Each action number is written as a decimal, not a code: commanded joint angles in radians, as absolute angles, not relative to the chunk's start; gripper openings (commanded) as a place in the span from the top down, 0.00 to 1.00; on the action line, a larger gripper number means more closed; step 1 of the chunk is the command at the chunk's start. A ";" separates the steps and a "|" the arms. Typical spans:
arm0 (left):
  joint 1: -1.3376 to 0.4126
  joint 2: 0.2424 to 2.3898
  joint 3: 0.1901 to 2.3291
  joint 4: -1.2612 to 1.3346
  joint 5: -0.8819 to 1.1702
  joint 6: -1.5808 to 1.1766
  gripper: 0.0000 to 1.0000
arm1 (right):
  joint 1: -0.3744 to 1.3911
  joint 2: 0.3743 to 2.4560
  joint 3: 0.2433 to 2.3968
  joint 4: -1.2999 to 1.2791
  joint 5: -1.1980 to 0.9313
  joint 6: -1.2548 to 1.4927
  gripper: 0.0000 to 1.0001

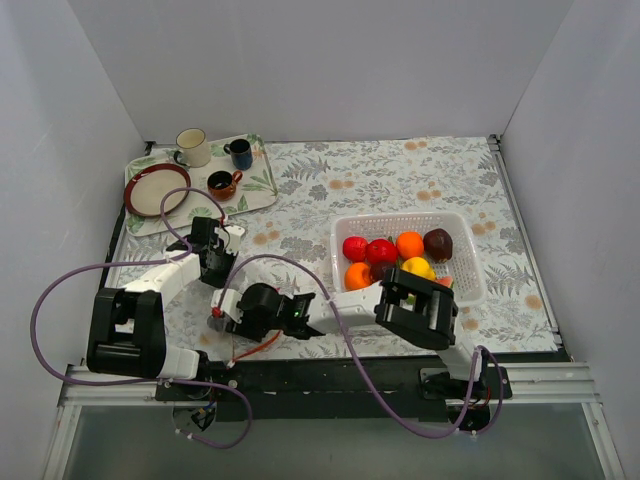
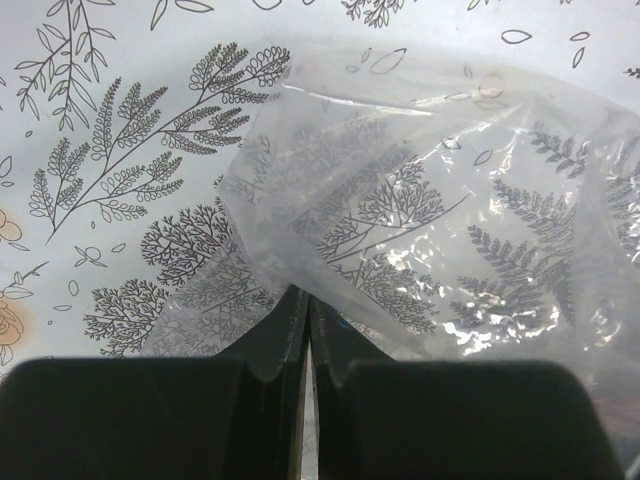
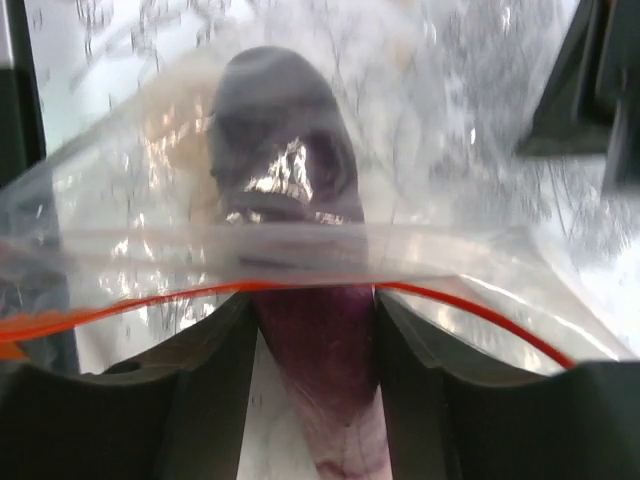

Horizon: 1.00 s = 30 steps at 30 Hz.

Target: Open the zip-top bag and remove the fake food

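The clear zip-top bag (image 2: pixel 420 200) lies crinkled on the leaf-patterned cloth. My left gripper (image 2: pixel 306 300) is shut on its edge, a fold of plastic pinched between the fingers. In the right wrist view the bag's mouth and its orange-red zipper strip (image 3: pixel 470 312) run across my right gripper (image 3: pixel 312 300). That gripper is closing on a dark maroon piece of fake food (image 3: pixel 290 180), which lies partly inside the bag. In the top view the left gripper (image 1: pixel 216 268) and the right gripper (image 1: pixel 222 315) are close together at the front left. The bag is hard to make out there.
A white mesh basket (image 1: pixel 466 250) at centre right holds several red, orange, yellow and maroon fake fruits (image 1: pixel 382 250). A patterned tray (image 1: pixel 262 190) at the back left carries three mugs and a red-rimmed plate (image 1: pixel 155 190). Purple cables loop around the arms.
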<state>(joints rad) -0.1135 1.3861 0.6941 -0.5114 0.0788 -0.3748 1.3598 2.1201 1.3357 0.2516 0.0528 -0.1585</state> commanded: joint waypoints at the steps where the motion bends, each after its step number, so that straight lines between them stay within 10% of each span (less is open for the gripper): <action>1: -0.117 1.420 0.670 -0.532 0.063 -0.365 1.00 | 1.361 1.982 1.204 0.176 0.116 -0.105 0.58; 9: -0.117 1.440 0.658 -0.509 0.034 -0.367 1.00 | 1.362 1.778 1.153 0.022 0.285 -0.048 0.85; 30: -0.115 1.462 0.794 -0.512 0.063 -0.497 1.00 | 1.132 1.223 0.985 -0.477 0.595 0.199 0.89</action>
<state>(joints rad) -0.1143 1.4506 0.7471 -0.4751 0.0334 -0.4286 1.2179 1.3739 1.0183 -0.4625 0.5598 0.1726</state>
